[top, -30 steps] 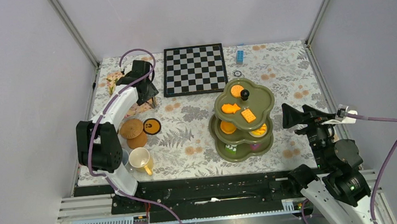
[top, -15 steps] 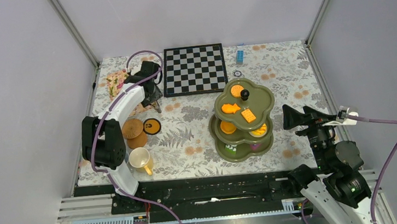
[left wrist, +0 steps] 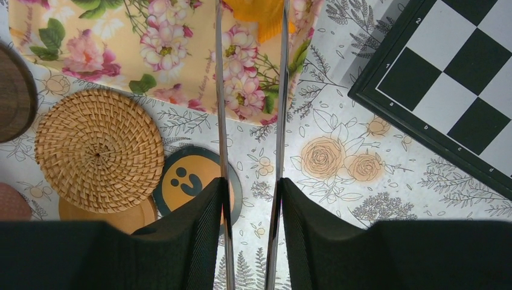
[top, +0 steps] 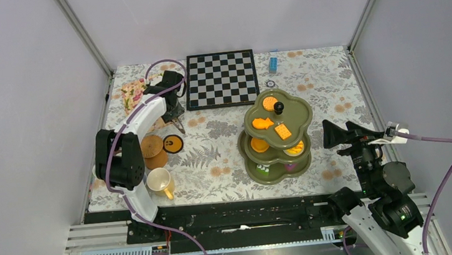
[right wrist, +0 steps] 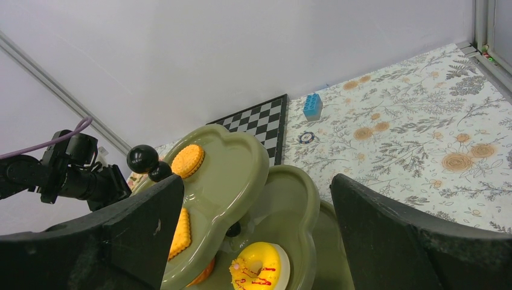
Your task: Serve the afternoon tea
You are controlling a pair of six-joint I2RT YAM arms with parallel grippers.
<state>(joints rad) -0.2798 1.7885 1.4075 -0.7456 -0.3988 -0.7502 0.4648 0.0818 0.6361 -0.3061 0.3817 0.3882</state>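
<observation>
Left gripper [left wrist: 250, 190] sits at upper left of the top view, over the near edge of the floral tray [left wrist: 121, 42]. Its fingers are clamped on thin metal tongs [left wrist: 220, 90], blades a narrow gap apart. An orange-yellow piece [left wrist: 262, 15] lies between the blade tips at the top edge of the wrist view; contact unclear. Woven coaster [left wrist: 99, 151] and smiley coaster [left wrist: 193, 181] are lower left there. Green three-tier stand [top: 297, 115] stands right of centre, with a round biscuit [top: 269, 103] on its top tier. Cream-yellow mug [top: 160, 182] is lower left. Right gripper [right wrist: 256, 187] hangs just right of the stand, fingers wide apart.
</observation>
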